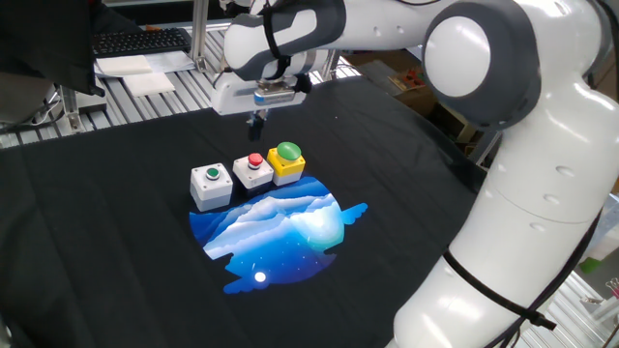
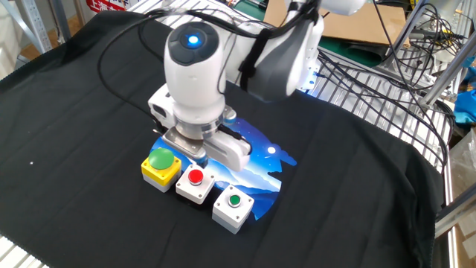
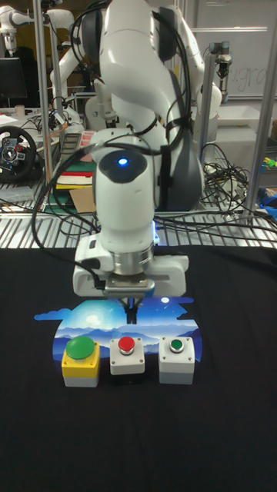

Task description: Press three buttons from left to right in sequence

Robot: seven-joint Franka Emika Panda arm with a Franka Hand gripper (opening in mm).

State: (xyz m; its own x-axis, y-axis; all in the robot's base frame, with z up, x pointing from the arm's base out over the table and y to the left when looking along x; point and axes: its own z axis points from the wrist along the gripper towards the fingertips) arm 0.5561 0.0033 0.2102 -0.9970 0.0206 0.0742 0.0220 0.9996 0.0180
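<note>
Three buttons stand in a row on the black cloth: a grey box with a small green button [image 1: 211, 184] [image 3: 176, 354], a grey box with a red button [image 1: 254, 169] [image 3: 127, 354] [image 2: 195, 184], and a yellow box with a large green dome [image 1: 287, 161] [image 3: 80, 358] [image 2: 161, 167]. My gripper [image 1: 257, 123] [image 3: 132, 310] hangs in the air above the red button, touching nothing. Its dark fingertips are pressed together and point straight down. In the other fixed view the fingertips show below the hand.
A blue and white picture patch [image 1: 280, 232] lies on the black cloth [image 1: 116, 251] right beside the boxes. Metal slat tabletop and a keyboard [image 1: 140, 42] lie beyond the cloth's far edge. Cables [image 2: 387, 67] run along the back.
</note>
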